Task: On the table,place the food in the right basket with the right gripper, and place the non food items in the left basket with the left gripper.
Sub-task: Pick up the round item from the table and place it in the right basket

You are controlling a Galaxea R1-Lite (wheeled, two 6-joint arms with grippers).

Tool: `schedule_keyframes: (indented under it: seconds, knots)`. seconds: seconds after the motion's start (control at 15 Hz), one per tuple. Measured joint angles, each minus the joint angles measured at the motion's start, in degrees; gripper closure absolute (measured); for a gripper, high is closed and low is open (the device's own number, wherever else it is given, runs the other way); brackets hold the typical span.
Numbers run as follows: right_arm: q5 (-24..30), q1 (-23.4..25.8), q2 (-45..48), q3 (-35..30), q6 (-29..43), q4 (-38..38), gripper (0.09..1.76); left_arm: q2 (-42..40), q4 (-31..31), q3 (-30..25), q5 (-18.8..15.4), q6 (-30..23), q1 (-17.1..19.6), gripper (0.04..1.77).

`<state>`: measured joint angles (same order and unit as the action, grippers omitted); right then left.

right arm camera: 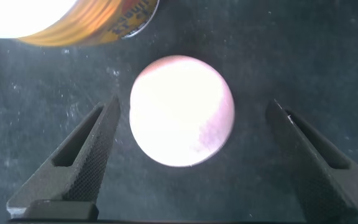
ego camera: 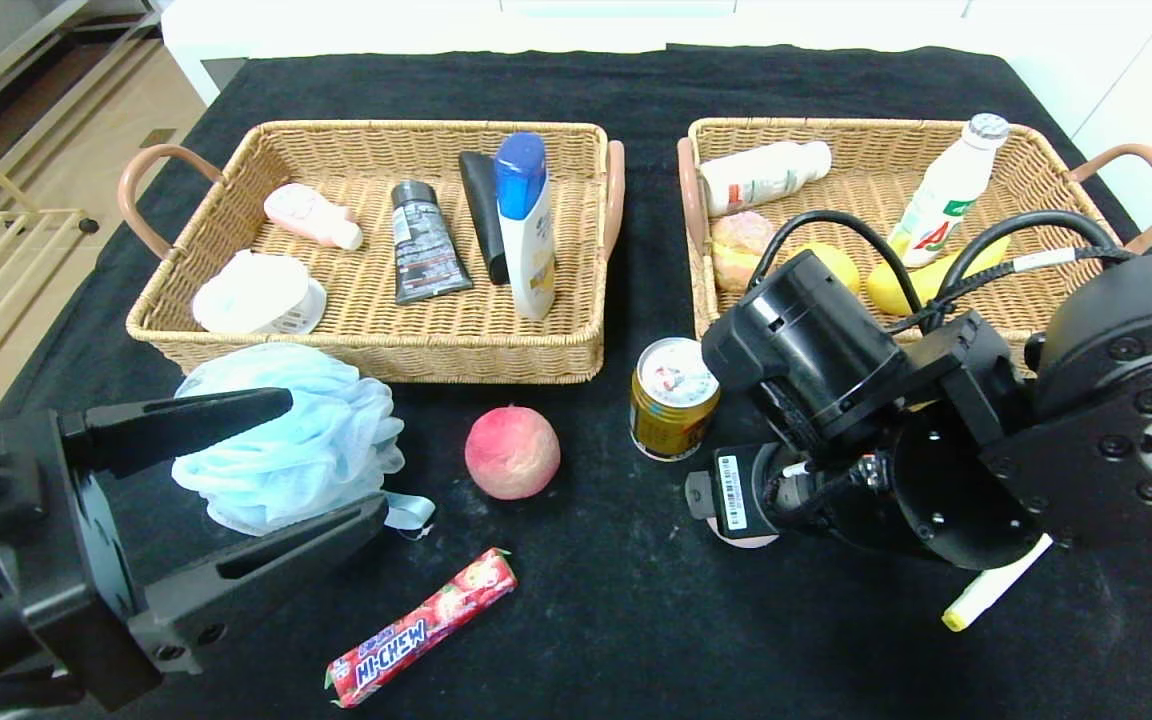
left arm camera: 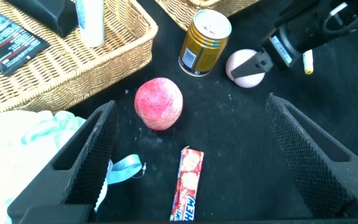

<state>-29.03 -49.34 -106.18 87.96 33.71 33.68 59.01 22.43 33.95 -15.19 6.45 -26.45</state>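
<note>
From my remote station, I see the right gripper (right arm camera: 188, 162) poised directly above a pale pink round item (right arm camera: 182, 111) on the black table (ego camera: 636, 620), its jaws spread wide on either side of it and not touching it. The item sits just beside the gold drink can (ego camera: 673, 397), which stands upright close in front of the right basket (ego camera: 1056, 160); the arm's own bulk hides most of the round item from the head camera. That basket already holds two white bottles, a bun-like piece and yellow fruit. A yellow-tipped white marker (ego camera: 994, 590) lies on the cloth under the right arm.

My left gripper (ego camera: 321, 455) hangs released near the table's front left, its fingers open high above the table, with the light blue bath pouf (ego camera: 286, 440) off to one side. A pink peach (ego camera: 512, 452) rests between pouf and can, and a Hi-Chew candy stick (ego camera: 421, 627) lies nearer the front edge. The left basket (ego camera: 236, 150) carries tubes, a shampoo bottle and a white tub.
</note>
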Motion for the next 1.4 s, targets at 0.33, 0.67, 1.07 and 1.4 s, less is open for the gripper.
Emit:
schedule_keyframes:
  seconds: [0.33, 0.67, 1.07, 1.4]
  knots:
    - [0.00, 0.06, -0.96, -0.06, 0.20, -0.48, 0.16, -0.06, 0.00, -0.02, 0.00, 0.02, 0.05, 0.09]
    - [-0.84, 0.11, -1.12, -0.28, 0.39, -0.34, 0.91, -0.15, 0.00, -0.13, 0.00, 0.07, 0.00, 0.09]
    - [-0.88, 0.09, -1.43, -0.48, 0.90, -0.33, 1.70, -0.17, 0.00, -0.13, 0.04, 0.09, 0.00, 0.09]
    - [-0.88, -0.20, -1.54, -0.59, 1.01, -0.12, 1.70, -0.12, 0.00, 0.00, 0.06, 0.09, 0.17, 0.09]
